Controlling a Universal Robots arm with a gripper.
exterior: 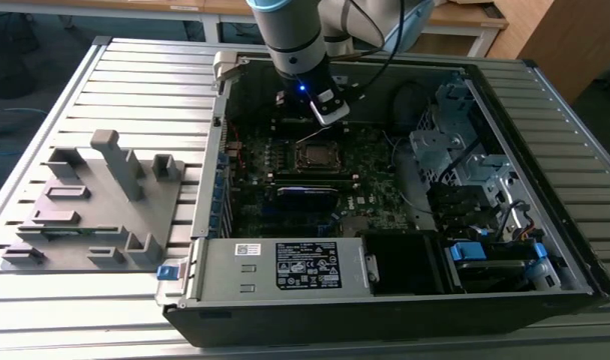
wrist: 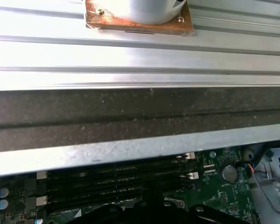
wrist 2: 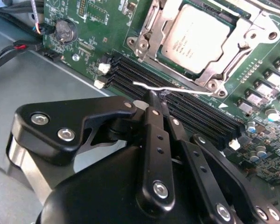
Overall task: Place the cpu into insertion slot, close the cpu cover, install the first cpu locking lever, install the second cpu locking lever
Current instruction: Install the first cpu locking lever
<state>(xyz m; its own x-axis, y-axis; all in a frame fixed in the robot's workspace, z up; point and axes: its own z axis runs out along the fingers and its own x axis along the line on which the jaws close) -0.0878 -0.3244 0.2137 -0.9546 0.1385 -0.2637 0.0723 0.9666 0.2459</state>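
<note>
The cpu (wrist 2: pixel 196 37), with its dull silver top, sits in the insertion slot (exterior: pixel 315 155) on the green motherboard. The cpu cover (wrist 2: pixel 147 44) lies flat over it as a metal frame. A thin silver locking lever (wrist 2: pixel 186 90) stands free beside the socket, along the memory slots. My gripper (wrist 2: pixel 157 97) is shut, its black fingertips right against this lever; I cannot tell whether the wire is pinched between them. In the exterior view the gripper (exterior: pixel 326 114) hangs just behind the socket inside the open computer case.
Long black memory slots (wrist 2: pixel 196 116) run beside the socket, with a coin battery (wrist 2: pixel 65 29) and loose cables nearby. The case holds a power supply (exterior: pixel 284 266) in front and a drive cage (exterior: pixel 465 150). A grey fixture block (exterior: pixel 94 202) stands on the exterior view's left.
</note>
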